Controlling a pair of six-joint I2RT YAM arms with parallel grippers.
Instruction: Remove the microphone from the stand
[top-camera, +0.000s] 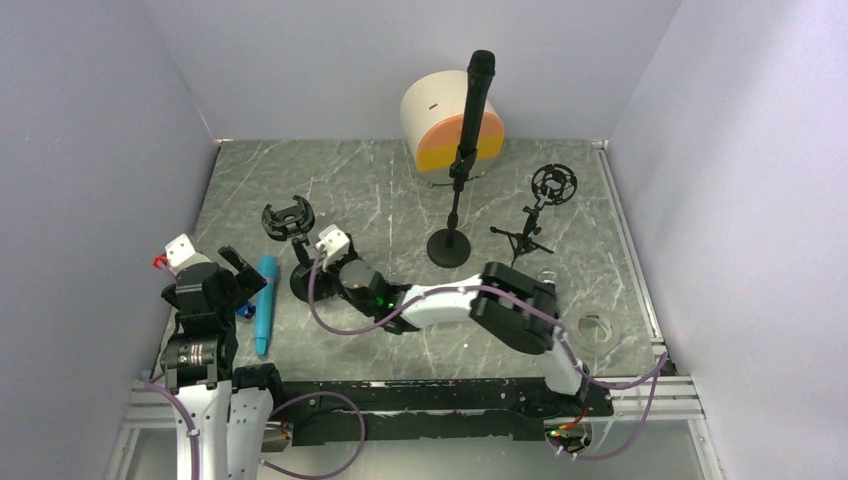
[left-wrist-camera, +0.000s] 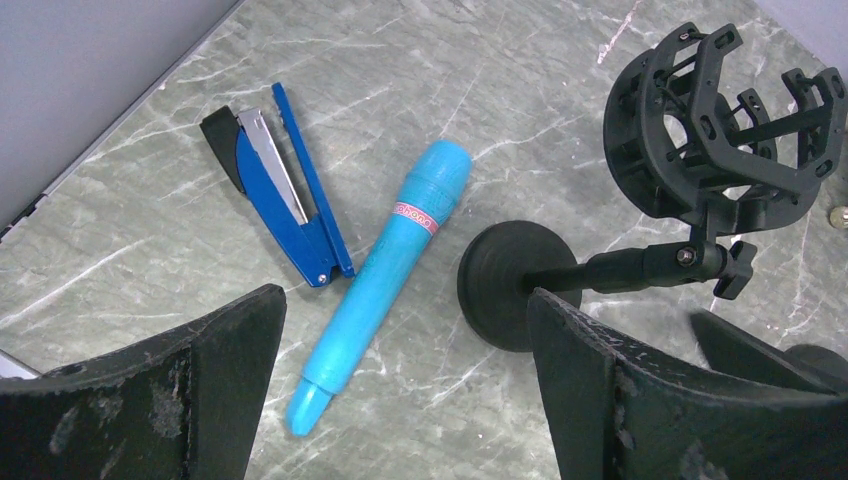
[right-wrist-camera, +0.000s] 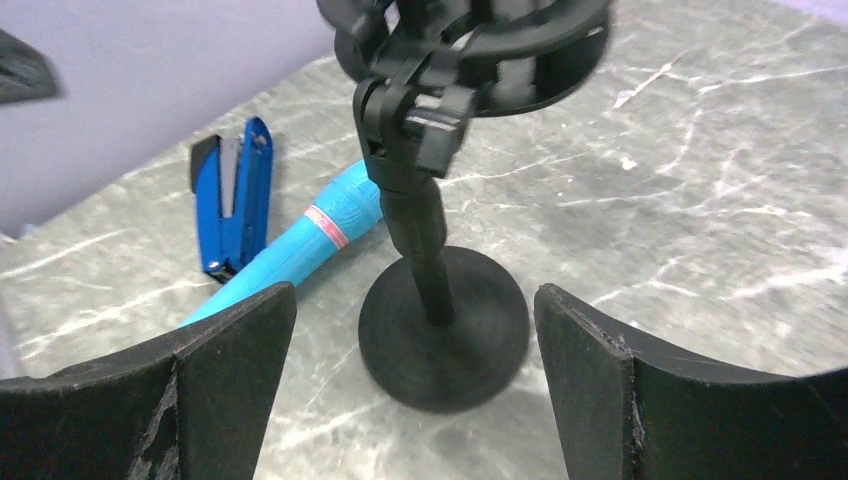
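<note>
Microphone lies beside its stand, near the table's left edge.
My left fingers and right fingers are spread wide, holding nothing.

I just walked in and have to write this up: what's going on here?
The blue microphone lies on the table beside a stapler, out of the short black stand, which holds nothing. The right arm's fingers are open, facing that stand, gripping nothing. The left arm's fingers hang open above the microphone and stapler. A black microphone sits in a taller stand at the back, away from both arms.
</note>
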